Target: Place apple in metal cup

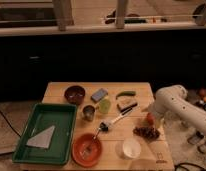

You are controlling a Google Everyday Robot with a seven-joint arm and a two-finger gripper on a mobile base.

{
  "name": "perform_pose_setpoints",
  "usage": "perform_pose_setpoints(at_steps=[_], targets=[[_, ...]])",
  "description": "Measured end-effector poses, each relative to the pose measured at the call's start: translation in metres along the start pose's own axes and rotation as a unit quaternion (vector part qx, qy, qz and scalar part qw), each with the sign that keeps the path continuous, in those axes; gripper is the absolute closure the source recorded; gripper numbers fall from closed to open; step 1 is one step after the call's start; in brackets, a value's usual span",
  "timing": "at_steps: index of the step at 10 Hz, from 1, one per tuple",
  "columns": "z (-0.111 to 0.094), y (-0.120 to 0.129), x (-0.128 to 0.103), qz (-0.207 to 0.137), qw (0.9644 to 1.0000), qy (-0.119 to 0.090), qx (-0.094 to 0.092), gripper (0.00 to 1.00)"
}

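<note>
Since the apple lies near the table's right edge, just behind the grapes, the gripper hangs right at it, presumably for pickup; whether it grips yet I cannot tell, and the metal cup stands well apart, leftward

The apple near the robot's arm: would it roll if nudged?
Probably: the apple looks round, so a nudge could roll it across the flat table. It seems about as wide as the metal cup, so it may perch on the rim. The gripper is right beside it.
</note>
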Motion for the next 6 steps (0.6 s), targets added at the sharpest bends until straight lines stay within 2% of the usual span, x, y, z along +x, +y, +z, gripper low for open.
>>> perform_pose_setpoints(at_steps=[3, 6], targets=[[-0.0036, 0.0054, 0.0018, -0.001, 1.0000, -0.001, -0.002, 0.20], [-0.0040, 0.0019, 0.0007, -0.004, 1.0000, 0.004, 0.005, 0.20]])
